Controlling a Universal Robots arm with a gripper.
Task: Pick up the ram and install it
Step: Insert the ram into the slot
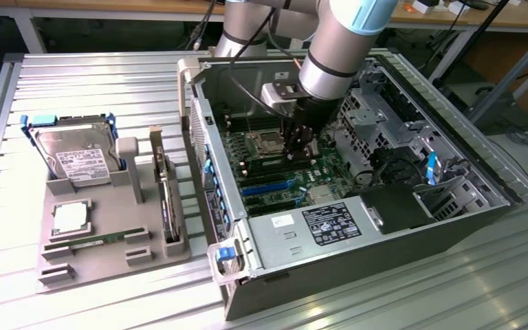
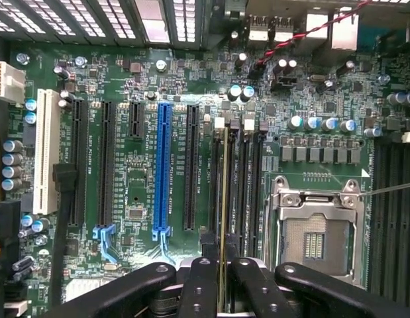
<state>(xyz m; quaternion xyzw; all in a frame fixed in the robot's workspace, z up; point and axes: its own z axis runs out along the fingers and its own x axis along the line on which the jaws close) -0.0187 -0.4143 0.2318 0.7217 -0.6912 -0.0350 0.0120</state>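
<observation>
Judging from the wrist view, the ram [image 2: 223,199] is pinched by the gripper [image 2: 223,291], whose inner fingers [image 2: 203,285] are pressed together on it (no gap can be made out on either side of the board). The stick is seen edge-on as a thin pale line. Its long axis runs straight out from the gripper, parallel w/ the dark memory slots [image 2: 248,185] on the mobo [image 2: 145,172]. It appears to be lined up over the slot farthest from the CPU socket [image 2: 317,232], i.e. the ram sits directly btw. tool and slot, not off to one side. Whether its lower edge is touching the slot cannot be told. In the exterior view the gripper is held low inside the case [image 1: 447,206], just beside the socket. A second stick [image 1: 94,240] is left lying in the grey tray [image 1: 108,271], well apart on the exterior view's left.
</observation>
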